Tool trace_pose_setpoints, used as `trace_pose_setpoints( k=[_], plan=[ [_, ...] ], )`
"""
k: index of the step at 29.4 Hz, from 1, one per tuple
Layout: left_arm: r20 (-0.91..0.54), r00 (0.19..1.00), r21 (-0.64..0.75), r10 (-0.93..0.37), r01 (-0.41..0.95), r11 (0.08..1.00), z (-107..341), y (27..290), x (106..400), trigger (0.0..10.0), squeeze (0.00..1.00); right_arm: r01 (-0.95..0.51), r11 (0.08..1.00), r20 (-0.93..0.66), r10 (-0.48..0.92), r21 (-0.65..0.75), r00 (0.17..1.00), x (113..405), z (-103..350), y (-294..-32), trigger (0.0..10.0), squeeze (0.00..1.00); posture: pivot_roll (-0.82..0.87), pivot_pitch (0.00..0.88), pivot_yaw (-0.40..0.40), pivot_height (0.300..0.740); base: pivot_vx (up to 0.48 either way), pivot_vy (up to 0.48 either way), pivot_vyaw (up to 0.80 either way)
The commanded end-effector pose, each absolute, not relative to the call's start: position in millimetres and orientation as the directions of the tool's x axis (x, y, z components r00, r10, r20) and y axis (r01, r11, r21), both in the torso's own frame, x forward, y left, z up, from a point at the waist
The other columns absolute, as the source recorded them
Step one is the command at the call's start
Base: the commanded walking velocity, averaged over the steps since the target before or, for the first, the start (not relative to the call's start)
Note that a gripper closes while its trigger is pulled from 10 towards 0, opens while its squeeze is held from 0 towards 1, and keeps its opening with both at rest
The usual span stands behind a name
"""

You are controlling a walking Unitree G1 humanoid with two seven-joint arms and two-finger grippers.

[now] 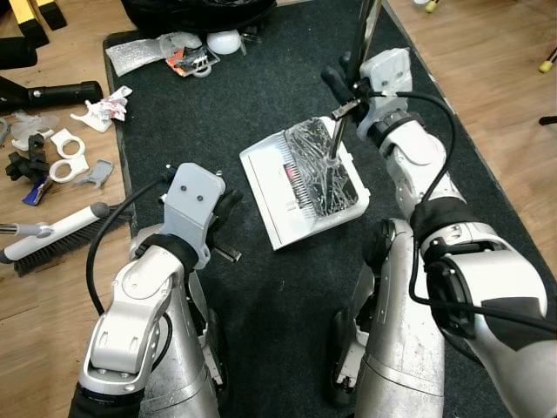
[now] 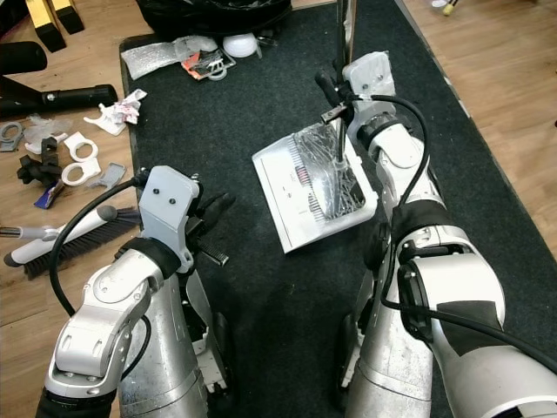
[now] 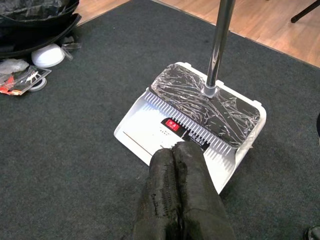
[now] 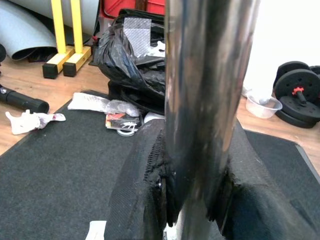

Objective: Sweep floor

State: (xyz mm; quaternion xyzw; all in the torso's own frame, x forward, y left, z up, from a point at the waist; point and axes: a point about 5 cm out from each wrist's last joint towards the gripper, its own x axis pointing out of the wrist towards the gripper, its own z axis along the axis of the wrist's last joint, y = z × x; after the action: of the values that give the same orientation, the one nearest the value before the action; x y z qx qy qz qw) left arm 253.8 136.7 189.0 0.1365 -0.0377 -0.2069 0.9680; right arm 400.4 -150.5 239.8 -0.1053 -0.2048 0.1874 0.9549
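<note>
- We see a white dustpan (image 1: 291, 187) whose back half is wrapped in shiny, crinkled clear film over black, with a small red label at its comb.
- Its pole (image 3: 218, 45) is mirror-bright silver.
- The rug (image 1: 261, 104) under us is dark charcoal grey; the floor (image 1: 487, 61) around it is warm honey-brown wood.
- Our arms are silver, and the left gripper (image 3: 177, 200) and right gripper (image 4: 195, 195) have matte black, rough-textured fingers.
- The brush (image 1: 52, 235) has a white and grey handle and dark bristles.
- The bag (image 4: 132, 55) is glossy black.
- The stand (image 4: 67, 35) is yellow with black feet.
- The weight plates (image 4: 297, 95) are black, one with a red centre.
</note>
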Motion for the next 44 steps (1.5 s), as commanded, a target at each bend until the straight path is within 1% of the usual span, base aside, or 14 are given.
trace_pose_setpoints(
  k=[1,6,7,8,9,10,20,34,35,37,38,41,43,44],
  plan=[
    [-0.003,0.916,0.277,-0.401,0.386,0.880,185.5,137.2,250.2,10.0,0.00,-0.285,0.921,0.419,0.376,-0.264,0.827,397.8,246.9,-155.9,10.0,0.00,0.02,0.349,-0.087,0.346,0.000,0.000,0.00],
    [-0.005,0.916,0.281,-0.402,0.387,0.878,186.2,138.5,249.3,10.0,0.00,-0.254,0.934,0.424,0.343,-0.253,0.838,395.6,240.0,-163.6,10.0,0.00,0.02,0.357,-0.083,0.346,0.000,0.000,0.00],
    [-0.005,0.915,0.282,-0.403,0.388,0.878,186.5,138.7,249.2,10.0,0.00,-0.240,0.937,0.424,0.330,-0.253,0.843,394.6,237.5,-167.0,10.0,0.27,0.02,0.358,-0.083,0.346,0.000,0.000,0.00],
    [-0.005,0.915,0.282,-0.403,0.388,0.877,186.5,138.7,249.2,10.0,0.00,-0.225,0.941,0.419,0.316,-0.252,0.851,393.7,234.2,-171.3,10.0,0.87,0.01,0.359,-0.083,0.346,0.000,0.000,0.00],
    [-0.005,0.915,0.282,-0.403,0.388,0.877,186.5,138.7,249.2,10.0,0.00,-0.225,0.941,0.419,0.316,-0.252,0.851,393.7,234.2,-171.3,10.0,0.87,0.01,0.359,-0.083,0.346,0.000,0.000,0.00],
    [-0.006,0.915,0.282,-0.404,0.389,0.877,186.5,138.6,249.3,10.0,0.00,-0.216,0.944,0.415,0.306,-0.250,0.857,392.8,231.4,-174.9,10.0,1.00,0.01,0.359,-0.083,0.346,0.000,0.000,0.00],
    [-0.005,0.914,0.275,-0.406,0.391,0.878,185.8,136.9,251.6,10.0,0.00,-0.185,0.945,0.396,0.284,-0.270,0.873,381.0,212.1,-198.7,10.0,1.00,-0.01,0.350,-0.082,0.346,0.000,0.000,0.00],
    [0.003,0.914,0.268,-0.406,0.390,0.881,183.9,133.2,258.1,10.0,0.00,-0.145,0.951,0.366,0.243,-0.273,0.899,371.9,198.7,-213.4,10.0,1.00,-0.03,0.319,-0.094,0.346,0.000,0.000,0.00],
    [0.005,0.915,0.266,-0.404,0.389,0.882,183.6,132.9,258.9,10.0,0.00,-0.149,0.955,0.332,0.232,-0.258,0.914,371.8,192.9,-213.1,10.0,0.53,-0.04,0.314,-0.096,0.346,0.000,0.000,0.00],
    [0.007,0.915,0.265,-0.404,0.388,0.883,183.5,132.7,259.6,10.0,0.00,-0.151,0.957,0.307,0.225,-0.247,0.925,371.7,188.7,-212.8,10.0,0.53,-0.04,0.313,-0.097,0.346,0.000,0.000,0.00],
    [0.011,0.918,0.250,-0.397,0.382,0.890,182.4,132.6,262.1,10.0,0.00,-0.188,0.956,0.274,0.247,-0.225,0.930,364.8,177.4,-208.9,10.0,0.00,-0.06,0.297,-0.101,0.346,0.000,0.000,0.00],
    [0.013,0.919,0.243,-0.394,0.380,0.893,182.0,132.6,263.2,10.0,0.00,-0.204,0.955,0.272,0.259,-0.214,0.927,361.3,174.4,-207.3,10.0,0.00,-0.06,0.297,-0.101,0.346,0.000,0.000,0.00],
    [0.018,0.924,0.223,-0.383,0.370,0.902,180.5,132.9,267.7,10.0,0.00,-0.284,0.942,0.274,0.324,-0.178,0.905,343.2,165.1,-202.8,10.0,0.00,-0.08,0.269,-0.101,0.350,0.000,0.000,0.00],
    [0.018,0.924,0.223,-0.383,0.370,0.902,180.5,132.9,267.7,10.0,0.00,-0.284,0.942,0.274,0.324,-0.178,0.905,343.2,165.1,-202.8,10.0,0.00,-0.08,0.269,-0.101,0.350,0.000,0.000,0.00]
  ],
)
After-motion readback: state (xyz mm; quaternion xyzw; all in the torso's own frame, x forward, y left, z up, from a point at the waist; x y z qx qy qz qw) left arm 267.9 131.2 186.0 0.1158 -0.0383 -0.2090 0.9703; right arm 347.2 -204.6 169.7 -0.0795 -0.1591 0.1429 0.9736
